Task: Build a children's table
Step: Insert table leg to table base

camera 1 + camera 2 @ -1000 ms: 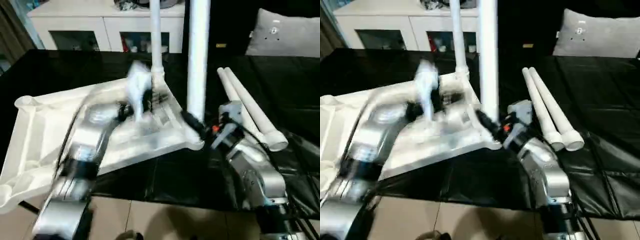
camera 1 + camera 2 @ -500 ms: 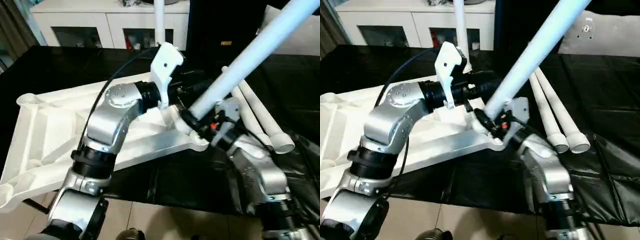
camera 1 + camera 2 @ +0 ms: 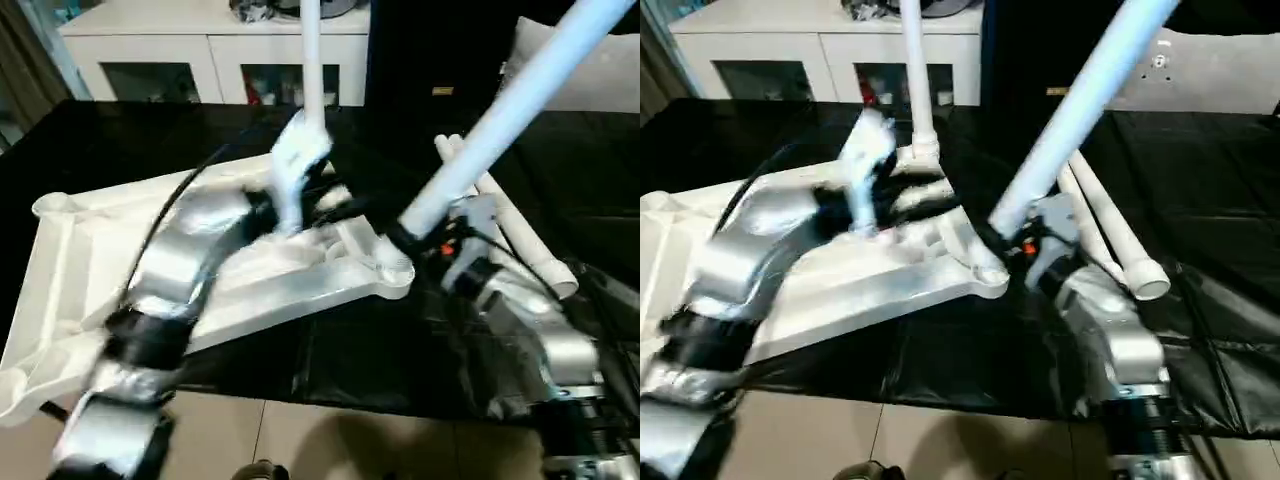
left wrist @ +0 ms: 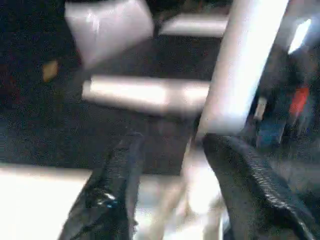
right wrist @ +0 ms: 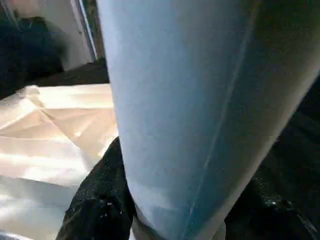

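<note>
My right hand grips a tilted leg at the tabletop's near right corner socket. My left hand hangs open over the upturned tabletop near its right end. Two spare legs lie right.

Black-covered work surface, upturned white tabletop on it, two loose legs alongside

place: home room | cues: white glass-doored cabinet; grey cushion; tiled floor
</note>
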Available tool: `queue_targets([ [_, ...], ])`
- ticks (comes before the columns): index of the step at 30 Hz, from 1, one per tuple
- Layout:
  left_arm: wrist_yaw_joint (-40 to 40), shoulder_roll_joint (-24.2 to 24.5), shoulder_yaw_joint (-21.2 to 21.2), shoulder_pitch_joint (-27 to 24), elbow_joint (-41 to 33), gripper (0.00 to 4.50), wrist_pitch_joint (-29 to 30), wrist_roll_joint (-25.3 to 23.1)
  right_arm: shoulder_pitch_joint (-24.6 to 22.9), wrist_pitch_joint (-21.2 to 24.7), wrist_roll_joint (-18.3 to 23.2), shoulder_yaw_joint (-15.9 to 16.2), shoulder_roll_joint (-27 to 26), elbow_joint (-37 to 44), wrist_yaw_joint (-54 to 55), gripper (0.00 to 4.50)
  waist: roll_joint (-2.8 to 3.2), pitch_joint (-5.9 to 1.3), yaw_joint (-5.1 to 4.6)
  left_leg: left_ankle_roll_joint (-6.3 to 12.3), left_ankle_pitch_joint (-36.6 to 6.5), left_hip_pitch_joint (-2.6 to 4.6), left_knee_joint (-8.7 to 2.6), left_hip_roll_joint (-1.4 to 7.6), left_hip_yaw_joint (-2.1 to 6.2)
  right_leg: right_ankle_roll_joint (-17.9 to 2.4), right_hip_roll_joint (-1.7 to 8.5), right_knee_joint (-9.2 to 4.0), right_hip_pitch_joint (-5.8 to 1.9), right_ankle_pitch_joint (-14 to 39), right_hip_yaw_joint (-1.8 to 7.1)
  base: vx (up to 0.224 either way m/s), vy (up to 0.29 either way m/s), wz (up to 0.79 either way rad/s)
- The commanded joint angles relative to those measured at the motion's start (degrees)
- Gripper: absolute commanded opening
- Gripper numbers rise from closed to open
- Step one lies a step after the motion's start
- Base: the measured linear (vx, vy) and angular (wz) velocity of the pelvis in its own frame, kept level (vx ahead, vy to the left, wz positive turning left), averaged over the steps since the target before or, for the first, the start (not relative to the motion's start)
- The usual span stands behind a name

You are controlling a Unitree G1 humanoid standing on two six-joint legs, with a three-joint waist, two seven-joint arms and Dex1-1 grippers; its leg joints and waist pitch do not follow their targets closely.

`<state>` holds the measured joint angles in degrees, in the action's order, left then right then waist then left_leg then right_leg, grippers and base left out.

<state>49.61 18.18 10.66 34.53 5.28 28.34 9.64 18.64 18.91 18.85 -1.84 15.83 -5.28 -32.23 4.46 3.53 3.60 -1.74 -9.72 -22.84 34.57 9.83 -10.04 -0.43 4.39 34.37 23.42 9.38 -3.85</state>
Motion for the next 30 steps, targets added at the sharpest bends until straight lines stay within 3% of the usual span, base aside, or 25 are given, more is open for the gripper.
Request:
queue_targets([
  [1, 1.4, 0.9, 4.8, -1.9, 0.1, 2.69, 0.4, -2.7, 0.5, 1.3, 0.5, -0.1, 0.4, 0.1, -0.7, 1.9, -0.71, -4.69, -0.04, 2.43, -11.3, 1.14, -3.94, 2.64, 1.18, -10.3, 3.55, -4.03, -3.03, 14.3, 2.32, 0.0, 0.0, 0.0],
  [5, -0.7, -0.8, 7.2, -3.5, 1.8, 2.73, 2.3, -3.4, 0.9, 3.0, 0.2, 0.5, 1.6, 0.1, -1.7, 1.9, -0.65, -4.75, 0.2, 3.15, -9.6, 1.13, -3.71, 2.69, 0.98, -11.7, 3.6, -3.93, -2.96, 12.0, 2.34, 0.0, 0.0, 0.0],
  [9, -2.7, -1.5, 8.7, -3.7, 6.3, 2.73, -0.2, -5.9, 1.2, 3.9, 0.4, 0.7, 2.2, 0.2, -1.9, 1.9, -0.87, -4.56, 0.03, 2.68, -11.5, 1.11, -3.74, 2.48, 1.01, -10.5, 3.69, -4.38, -3.07, 15.7, 2.24, 0.0, 0.0, 0.0],
  [10, -2.9, -1.9, 8.6, -3.9, 8.5, 2.44, -1.4, -6.3, 1.3, 4.4, 0.4, 0.7, 2.3, 0.4, -2.0, 1.9, -1.02, -4.45, -0.09, 2.55, -12.1, 1.13, -3.77, 2.41, 1.0, -9.7, 3.62, -4.67, -3.04, 17.6, 2.21, 0.0, 0.0, 0.0],
  [12, -3.4, -2.0, 8.7, -3.8, 9.4, 2.37, -2.1, -6.7, 1.3, 4.6, 0.4, 0.7, 2.4, 0.4, -2.1, 1.9, -1.0, -4.56, -0.13, 2.32, -11.9, 1.04, -3.77, 2.42, 1.08, -9.2, 3.71, -4.63, -3.14, 18.0, 2.24, 0.0, 0.0, 0.0],
  [20, -3.2, -1.7, 8.6, -3.9, 12.3, 1.5, -2.4, -6.6, 1.0, 5.1, 0.0, 1.1, 2.4, 0.9, -2.5, 1.9, -0.78, -4.69, -0.08, 2.84, -11.2, 1.16, -3.7, 2.62, 1.08, -10.9, 3.73, -4.32, -2.96, 15.0, 2.23, 0.0, 0.0, 0.0],
  [24, -1.0, -0.9, 9.3, -4.5, 12.0, 1.33, -3.1, -6.9, 0.9, 5.5, 0.0, 1.4, 2.6, 1.2, -2.6, 1.9, -0.84, -4.62, -0.11, 2.73, -11.7, 1.15, -3.71, 2.58, 1.05, -10.8, 3.78, -4.42, -2.97, 16.0, 2.23, 0.0, 0.0, 0.0],
  [30, 0.7, 1.4, 11.5, -5.2, 11.3, 0.65, -4.3, -8.8, 1.4, 6.7, 0.0, 2.1, 3.1, 1.2, -3.6, 1.9, -0.75, -4.64, -0.13, 2.47, -11.8, 1.26, -3.81, 2.72, 1.13, -10.7, 3.74, -4.21, -2.91, 15.6, 2.28, 0.0, 0.0, 0.0],
])
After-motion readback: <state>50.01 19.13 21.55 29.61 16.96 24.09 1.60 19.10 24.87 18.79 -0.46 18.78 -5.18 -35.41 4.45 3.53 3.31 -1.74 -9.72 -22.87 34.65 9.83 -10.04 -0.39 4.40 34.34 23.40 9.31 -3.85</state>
